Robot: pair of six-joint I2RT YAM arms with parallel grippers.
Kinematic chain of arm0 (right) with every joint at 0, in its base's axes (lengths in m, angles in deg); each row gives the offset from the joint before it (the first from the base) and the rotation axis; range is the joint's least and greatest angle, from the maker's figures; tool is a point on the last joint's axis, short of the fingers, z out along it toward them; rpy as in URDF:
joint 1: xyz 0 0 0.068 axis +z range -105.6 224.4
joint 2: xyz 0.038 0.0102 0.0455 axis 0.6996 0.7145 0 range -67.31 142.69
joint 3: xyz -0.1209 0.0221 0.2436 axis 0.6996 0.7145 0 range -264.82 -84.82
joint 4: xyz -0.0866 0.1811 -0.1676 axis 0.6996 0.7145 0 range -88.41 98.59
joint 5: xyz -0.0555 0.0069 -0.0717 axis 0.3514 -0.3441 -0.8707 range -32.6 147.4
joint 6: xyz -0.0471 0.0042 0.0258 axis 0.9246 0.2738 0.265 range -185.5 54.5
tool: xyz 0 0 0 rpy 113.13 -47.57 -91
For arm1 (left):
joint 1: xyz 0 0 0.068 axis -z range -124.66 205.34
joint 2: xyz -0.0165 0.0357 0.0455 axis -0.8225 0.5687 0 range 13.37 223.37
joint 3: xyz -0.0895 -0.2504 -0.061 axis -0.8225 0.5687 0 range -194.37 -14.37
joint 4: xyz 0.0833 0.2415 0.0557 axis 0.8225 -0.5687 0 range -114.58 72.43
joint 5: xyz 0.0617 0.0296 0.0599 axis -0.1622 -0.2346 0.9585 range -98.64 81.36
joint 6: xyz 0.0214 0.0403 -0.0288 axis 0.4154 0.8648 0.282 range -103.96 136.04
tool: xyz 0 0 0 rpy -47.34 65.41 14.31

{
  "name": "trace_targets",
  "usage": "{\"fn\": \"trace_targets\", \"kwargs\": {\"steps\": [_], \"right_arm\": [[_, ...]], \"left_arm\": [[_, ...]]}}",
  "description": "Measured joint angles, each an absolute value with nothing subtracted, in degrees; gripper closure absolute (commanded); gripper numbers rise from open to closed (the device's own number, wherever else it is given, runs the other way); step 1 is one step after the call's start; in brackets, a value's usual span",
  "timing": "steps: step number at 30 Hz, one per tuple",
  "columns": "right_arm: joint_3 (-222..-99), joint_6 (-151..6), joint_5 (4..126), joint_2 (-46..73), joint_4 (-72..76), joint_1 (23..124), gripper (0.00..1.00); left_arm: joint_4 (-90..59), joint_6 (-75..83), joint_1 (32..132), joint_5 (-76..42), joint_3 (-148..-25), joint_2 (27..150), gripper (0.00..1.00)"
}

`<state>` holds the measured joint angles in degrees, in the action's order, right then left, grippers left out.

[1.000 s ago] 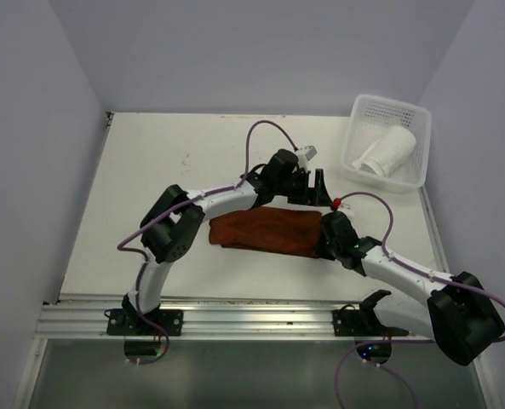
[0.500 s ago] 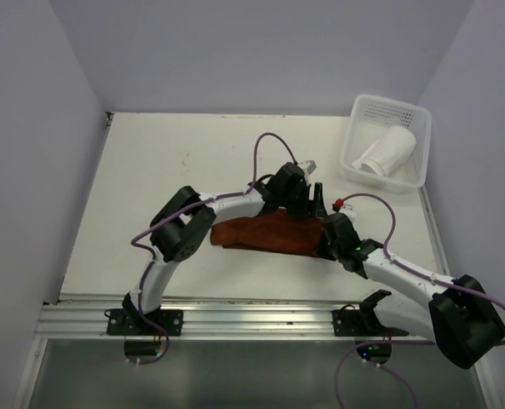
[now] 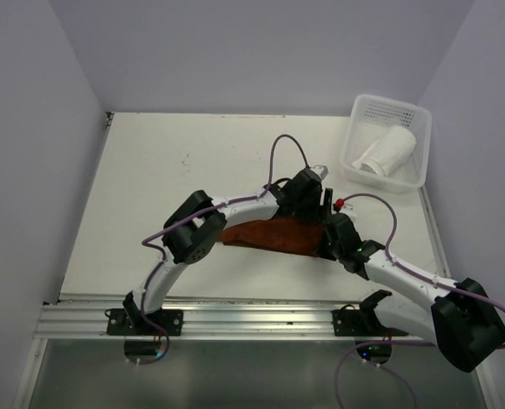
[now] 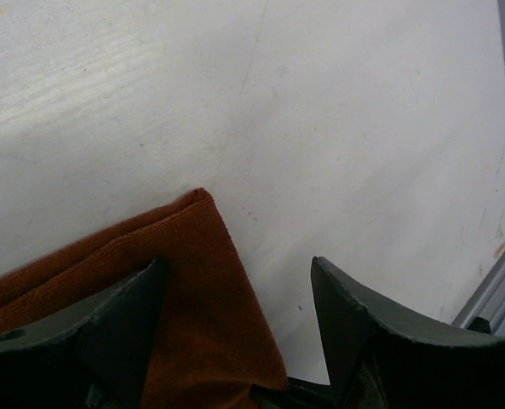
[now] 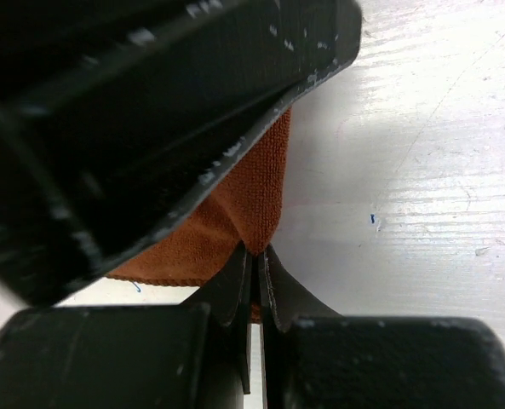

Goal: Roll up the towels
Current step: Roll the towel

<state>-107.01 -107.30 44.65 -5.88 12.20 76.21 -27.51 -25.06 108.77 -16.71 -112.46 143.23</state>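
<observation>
The rust-brown towel (image 3: pixel 261 234) lies folded in a long band at mid-table. My left gripper (image 3: pixel 321 204) hovers over its right end, open. In the left wrist view the towel's corner (image 4: pixel 201 281) lies between the spread fingers (image 4: pixel 116 332), against the left one, and the right one stands apart over bare table. My right gripper (image 3: pixel 330 240) is shut on the same end. In the right wrist view the jaws (image 5: pixel 256 251) pinch a fold of brown towel (image 5: pixel 243 204). The white towel (image 3: pixel 387 152) lies rolled in the basket.
The white perforated basket (image 3: pixel 351 141) stands at the back right corner. The left arm's dark body (image 5: pixel 150 111) fills the upper left of the right wrist view, close above my right gripper. A metal rail (image 3: pixel 235 311) runs along the near table edge.
My left gripper has come down toward the towel, close beside the right gripper, and its jaws have narrowed a little. The right gripper has kept its grip and barely moved.
</observation>
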Motion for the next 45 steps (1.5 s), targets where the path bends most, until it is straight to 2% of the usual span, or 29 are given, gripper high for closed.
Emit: {"fn": "trace_targets", "kwargs": {"steps": [14, 19, 21, 23, 26, 32, 45], "right_arm": [[-107.0, -107.3, 45.2, -10.5, 13.5, 76.2, 1.00], [-107.0, -107.3, 45.6, -11.1, 14.2, 76.2, 1.00], [-107.0, -107.0, 46.0, -11.1, 14.5, 76.2, 1.00], [-107.0, -106.3, 46.2, -11.0, 14.8, 76.2, 1.00], [-107.1, -105.4, 45.9, -10.5, 15.8, 76.1, 1.00], [-108.0, -104.4, 44.8, -9.2, 20.3, 76.1, 1.00], [-121.2, -94.9, 40.1, -2.9, 28.0, 78.4, 1.00]], "left_arm": [[-34.1, -23.3, 111.5, -6.1, -119.1, 147.6, 0.48], [-34.6, -23.5, 112.0, -3.4, -119.1, 147.9, 0.73], [-34.5, -23.7, 112.0, -3.1, -118.9, 147.9, 0.79], [-34.3, -23.8, 112.0, -3.0, -118.6, 147.9, 0.93], [-32.1, -24.6, 112.0, -3.3, -116.8, 147.3, 0.98], [-20.1, -27.9, 110.1, -7.7, -103.9, 141.7, 1.00], [-9.0, -29.4, 102.7, -22.5, -98.5, 140.8, 1.00]]}}
